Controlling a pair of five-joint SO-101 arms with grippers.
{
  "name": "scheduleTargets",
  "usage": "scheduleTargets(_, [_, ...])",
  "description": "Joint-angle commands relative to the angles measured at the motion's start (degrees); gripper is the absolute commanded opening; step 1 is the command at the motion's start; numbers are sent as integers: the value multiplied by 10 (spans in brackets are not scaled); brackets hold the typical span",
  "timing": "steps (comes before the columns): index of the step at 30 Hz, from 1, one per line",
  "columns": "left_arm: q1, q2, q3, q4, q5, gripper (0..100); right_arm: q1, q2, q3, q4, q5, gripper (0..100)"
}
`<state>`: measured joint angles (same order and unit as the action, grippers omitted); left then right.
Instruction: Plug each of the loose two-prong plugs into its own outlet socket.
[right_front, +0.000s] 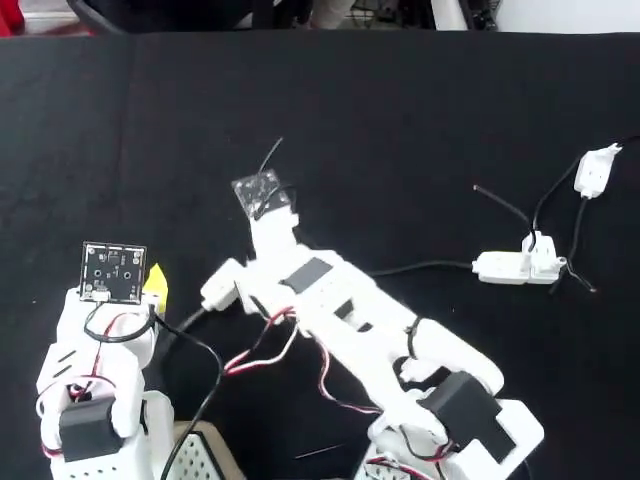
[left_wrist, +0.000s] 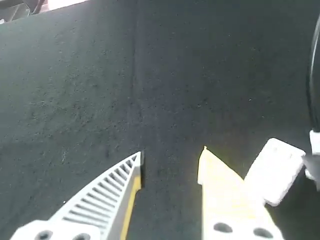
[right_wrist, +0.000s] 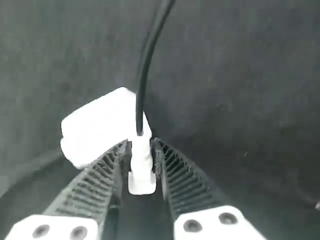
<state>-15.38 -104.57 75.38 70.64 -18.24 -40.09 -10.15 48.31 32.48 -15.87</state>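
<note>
— Right gripper (right_wrist: 139, 144): fingers closed on a slim white plug (right_wrist: 141, 172), near the middle of the table; a black cable (right_wrist: 147, 65) leaves the plug's far end and runs away over the black cloth (right_wrist: 240, 75).
— Sockets and their contents?
— An outlet strip (right_front: 500, 267), white, lies far out on the right side of the table; one seated plug (right_front: 540, 245) stands on its top face; how deep the prongs sit cannot be told; a second outlet block, white with black leads at both ends, lies on the cloth beyond the strip and apart from it.
— Look of the held plug?
— Narrow, white, rounded at the near end; prongs hidden; pinched between the ribbed pads; a white block (right_wrist: 92, 132) sits just beside it, touching or nearly so; whether that block is a socket cannot be told.
— Left gripper?
— Left gripper (left_wrist: 171, 154): fingers spread apart, nothing between them; well above the cloth by its own base; one finger white and ribbed, the other yellow; the white block lies just beside the yellow one.
</note>
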Motion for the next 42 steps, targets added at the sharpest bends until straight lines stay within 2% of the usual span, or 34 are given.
scheduleTargets(1, [-6,-1,-2,-12,0,192,19,-10,-18,-28,29,11])
scheduleTargets(6, [-6,-1,0,-11,-11,192,17,-15,-68,101,43,11])
scheduleTargets(9, [-6,-1,0,-11,-11,192,21,-15,-115,191,103,11])
scheduleTargets(12, [-1,-1,1,-11,-7,192,23,-17,-135,226,130,11])
scheduleTargets(14, [14,-1,11,-18,17,192,36,-39,-135,223,130,11])
scheduleTargets(18, [5,-1,49,-87,169,196,72,-157,-119,219,122,11])
scheduleTargets(20, [52,-1,78,-119,159,196,76,-247,-73,183,94,11])
scheduleTargets(24, [147,-1,98,-121,146,196,58,-459,67,92,56,11])
scheduleTargets(28, [250,-1,133,-127,143,197,18,-674,175,78,13,11])
scheduleTargets(32, [344,-1,131,-135,146,210,-6,-814,239,80,2,11])
scheduleTargets(35, [386,-1,116,-135,149,266,-7,-844,260,79,2,11])
scheduleTargets(37, [396,-1,105,-140,168,267,-8,-844,263,80,-1,11])
scheduleTargets(42, [366,-1,91,-158,181,264,-18,-844,268,96,-30,11])
